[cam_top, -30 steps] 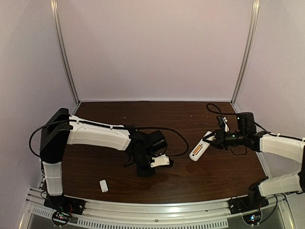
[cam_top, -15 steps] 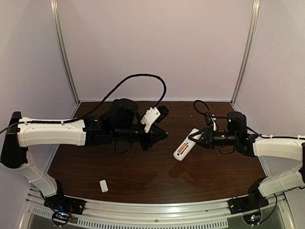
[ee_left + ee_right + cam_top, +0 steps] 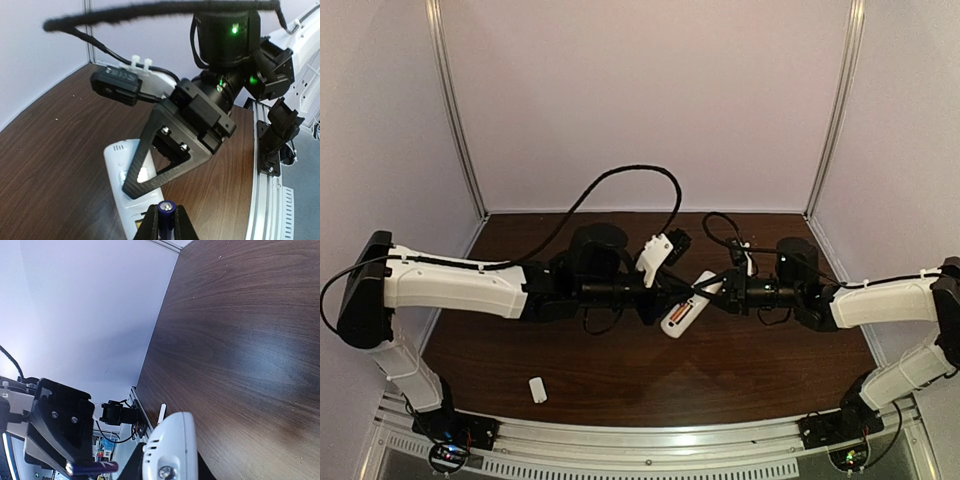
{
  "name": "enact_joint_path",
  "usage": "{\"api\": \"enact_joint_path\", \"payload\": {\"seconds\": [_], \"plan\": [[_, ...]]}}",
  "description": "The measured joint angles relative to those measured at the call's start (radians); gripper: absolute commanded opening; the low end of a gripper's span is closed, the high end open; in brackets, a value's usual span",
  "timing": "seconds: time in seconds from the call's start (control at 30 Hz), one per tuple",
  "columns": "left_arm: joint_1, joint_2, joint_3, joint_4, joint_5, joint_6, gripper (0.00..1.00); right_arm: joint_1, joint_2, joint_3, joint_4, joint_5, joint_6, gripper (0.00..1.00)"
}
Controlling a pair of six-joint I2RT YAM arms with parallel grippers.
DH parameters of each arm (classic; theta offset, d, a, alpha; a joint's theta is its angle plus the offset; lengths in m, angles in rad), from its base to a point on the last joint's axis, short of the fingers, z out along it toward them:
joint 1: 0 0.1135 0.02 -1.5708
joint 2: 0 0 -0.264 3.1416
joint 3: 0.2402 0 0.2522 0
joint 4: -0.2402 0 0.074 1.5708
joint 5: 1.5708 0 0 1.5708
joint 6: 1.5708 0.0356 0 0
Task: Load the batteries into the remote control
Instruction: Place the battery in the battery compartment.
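The white remote control (image 3: pixel 678 318) hangs above the table's middle, back side up, with my right gripper (image 3: pixel 710 287) shut on its far end. An orange battery (image 3: pixel 686 312) lies in its open compartment. My left gripper (image 3: pixel 676 289) reaches in from the left and is shut on the purple-blue battery (image 3: pixel 167 208), whose metal end points out between the fingers (image 3: pixel 150 226). In the left wrist view this battery sits just above the remote control (image 3: pixel 120 161), close to the right gripper's triangular finger (image 3: pixel 146 144). The right wrist view shows the remote control (image 3: pixel 172 440) end-on and the purple-blue battery (image 3: pixel 95 467) to its left.
A small plain white rectangular piece (image 3: pixel 537 389) lies on the dark wooden table (image 3: pixel 760 360) near the front left. Black cables (image 3: pixel 620 175) loop above both wrists. Pale walls with metal corner posts (image 3: pixel 455 110) close the back and sides.
Both arms have swung in to the middle. The left gripper rose from the front table area with the purple-blue battery; the right gripper carried the remote leftward until they meet.
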Motion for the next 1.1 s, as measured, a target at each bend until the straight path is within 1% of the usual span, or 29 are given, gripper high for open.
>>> {"api": "enact_joint_path", "payload": {"seconds": [0.2, 0.67, 1.1], "plan": [[-0.013, 0.045, 0.0, -0.008, -0.009, 0.001, 0.0, 0.029, 0.015, 0.024, 0.037, 0.004, 0.024, 0.0], [-0.013, 0.047, 0.0, -0.024, -0.075, 0.023, 0.0, 0.042, 0.015, 0.03, 0.042, 0.021, 0.033, 0.0], [-0.014, 0.041, -0.022, -0.039, -0.084, 0.027, 0.0, 0.042, 0.015, 0.034, 0.024, 0.031, 0.026, 0.0]]}}
